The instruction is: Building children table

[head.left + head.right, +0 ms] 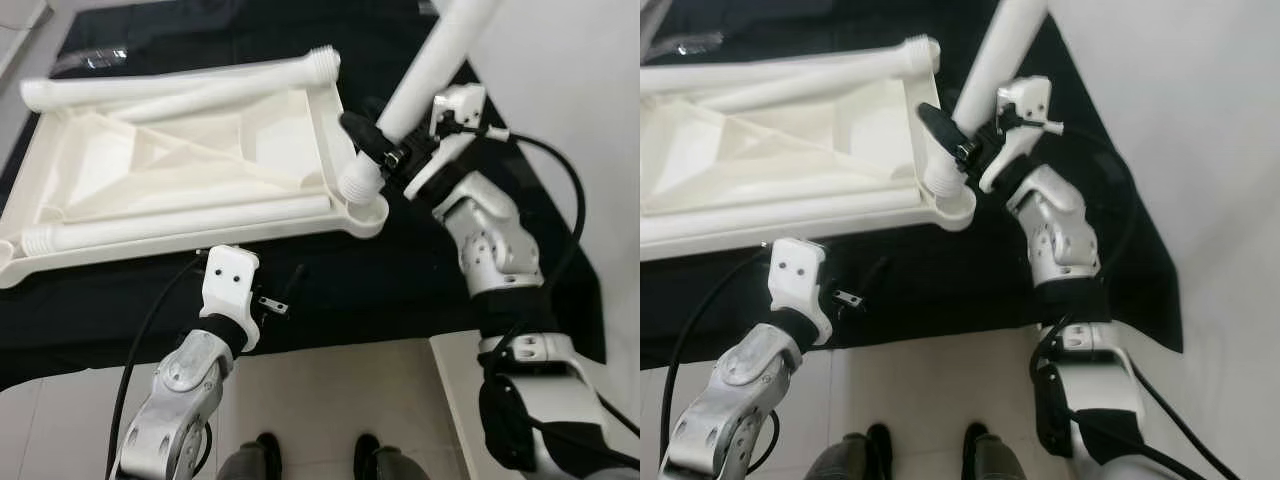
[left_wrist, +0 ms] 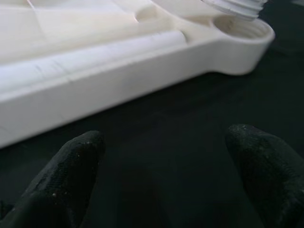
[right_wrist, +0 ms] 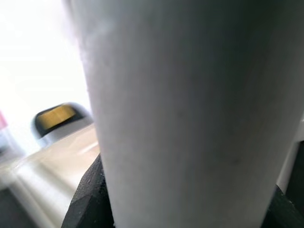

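Two shoes nearest, a person's, on the pale floor below the black cloth. Just beyond, left gripper hovering over the cloth short of the upturned white tabletop, fingers spread apart, holding nothing. At the tabletop's near right corner socket, right gripper clamped round a white leg, threaded end poised at the socket's mouth, seemingly not yet screwed home. Inside the tabletop, three more legs lying loose: a near one, a slanting one and a far one. Judged barely begun: first leg going in, three left.
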You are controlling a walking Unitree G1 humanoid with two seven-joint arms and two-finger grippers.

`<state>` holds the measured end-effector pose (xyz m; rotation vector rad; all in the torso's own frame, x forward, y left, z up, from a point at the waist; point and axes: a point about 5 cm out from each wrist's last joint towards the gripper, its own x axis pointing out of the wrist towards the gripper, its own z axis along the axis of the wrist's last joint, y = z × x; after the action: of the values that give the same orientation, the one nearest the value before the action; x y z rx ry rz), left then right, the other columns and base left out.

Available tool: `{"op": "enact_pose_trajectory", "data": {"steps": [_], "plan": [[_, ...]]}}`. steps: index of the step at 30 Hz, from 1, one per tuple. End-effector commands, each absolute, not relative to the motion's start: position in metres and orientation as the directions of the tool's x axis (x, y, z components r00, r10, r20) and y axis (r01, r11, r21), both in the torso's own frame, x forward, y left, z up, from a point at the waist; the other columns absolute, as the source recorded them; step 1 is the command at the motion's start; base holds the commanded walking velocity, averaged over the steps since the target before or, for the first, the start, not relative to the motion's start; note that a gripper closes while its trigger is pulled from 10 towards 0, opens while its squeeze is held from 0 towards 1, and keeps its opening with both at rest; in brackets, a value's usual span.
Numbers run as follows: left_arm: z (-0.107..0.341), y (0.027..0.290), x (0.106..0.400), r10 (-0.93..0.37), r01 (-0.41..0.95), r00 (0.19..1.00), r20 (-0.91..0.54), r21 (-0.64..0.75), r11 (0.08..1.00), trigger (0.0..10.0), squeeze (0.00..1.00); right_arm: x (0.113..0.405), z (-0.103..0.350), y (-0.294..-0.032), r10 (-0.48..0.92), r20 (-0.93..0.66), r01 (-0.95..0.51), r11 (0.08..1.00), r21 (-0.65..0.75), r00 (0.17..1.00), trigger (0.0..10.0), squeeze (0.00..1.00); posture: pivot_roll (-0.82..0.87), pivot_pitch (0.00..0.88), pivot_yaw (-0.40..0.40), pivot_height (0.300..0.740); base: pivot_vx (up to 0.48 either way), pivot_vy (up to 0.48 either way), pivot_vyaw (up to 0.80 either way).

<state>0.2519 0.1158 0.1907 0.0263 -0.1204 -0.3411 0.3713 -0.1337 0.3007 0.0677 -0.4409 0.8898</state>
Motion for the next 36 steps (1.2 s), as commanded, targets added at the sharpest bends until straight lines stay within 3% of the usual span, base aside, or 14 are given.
{"op": "enact_pose_trajectory", "data": {"steps": [1, 7, 18, 26, 36], "plan": [[0.187, 0.117, 0.244, -0.349, 0.345, 0.934, 0.079, 0.062, 0.936, 10.0, 0.0, 0.368, 0.308, -0.129, 0.799, 0.405, -0.825, 0.541, -0.164, 0.443, 10.0, 0.0, 0.11, 0.434, -0.007, 0.74, 0.0, 0.0, 0.0], [0.195, 0.117, 0.237, -0.358, 0.352, 0.93, 0.085, 0.078, 0.933, 10.0, 0.0, 0.37, 0.322, -0.129, 0.887, 0.334, -0.868, 0.414, -0.275, 0.318, 10.0, 0.0, 0.11, 0.456, -0.012, 0.74, 0.0, 0.0, 0.0], [0.199, 0.117, 0.233, -0.36, 0.354, 0.929, 0.083, 0.08, 0.932, 10.0, 0.0, 0.371, 0.308, -0.112, 0.967, 0.14, -0.89, 0.251, -0.381, 0.213, 10.0, 0.0, 0.12, 0.455, -0.025, 0.74, 0.0, 0.0, 0.0], [0.201, 0.116, 0.229, -0.363, 0.356, 0.929, 0.076, 0.087, 0.93, 10.0, 0.0, 0.377, 0.311, -0.11, 0.979, 0.073, -0.89, 0.203, -0.409, 0.19, 10.0, 0.0, 0.12, 0.447, -0.036, 0.74, 0.0, 0.0, 0.0], [0.202, 0.115, 0.229, -0.362, 0.354, 0.929, 0.077, 0.095, 0.93, 10.0, 0.0, 0.379, 0.332, -0.133, 0.977, 0.093, -0.886, 0.212, -0.413, 0.19, 10.0, 0.0, 0.12, 0.452, -0.04, 0.74, 0.0, 0.0, 0.0]]}}
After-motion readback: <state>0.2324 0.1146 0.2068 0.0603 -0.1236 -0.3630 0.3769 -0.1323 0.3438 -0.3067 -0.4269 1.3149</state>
